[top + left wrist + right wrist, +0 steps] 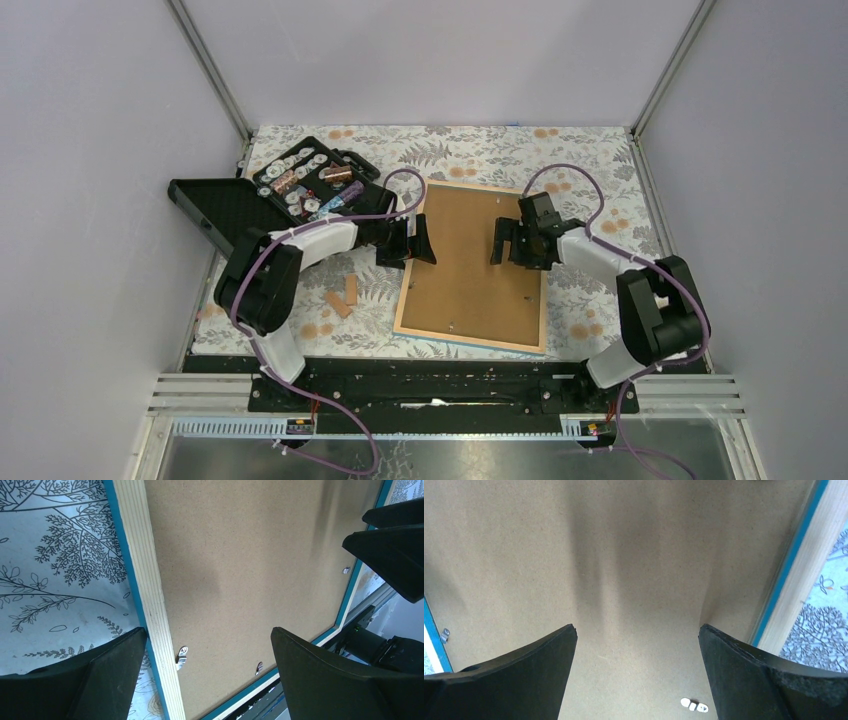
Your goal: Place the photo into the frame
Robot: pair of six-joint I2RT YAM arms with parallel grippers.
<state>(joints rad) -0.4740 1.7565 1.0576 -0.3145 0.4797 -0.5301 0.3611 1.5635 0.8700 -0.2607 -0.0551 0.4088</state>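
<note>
The frame [466, 338] lies back up on the floral cloth, its light wood rim [150, 595] with a blue edge facing up. A plain brown backing board [470, 260] fills it, and small metal tabs [182, 655] sit along its edge. The photo is out of view. My left gripper [412, 245] hovers open over the frame's left rim, its jaws [209, 640] wide apart with nothing between them. Over the board's right part hangs my right gripper [512, 243], open and empty [637, 630].
A black case of small parts [305, 185] stands at the back left with its lid [215, 210] folded out. Two small brown pieces [345, 297] lie on the cloth left of the frame. Grey walls close in the table on both sides and at the back.
</note>
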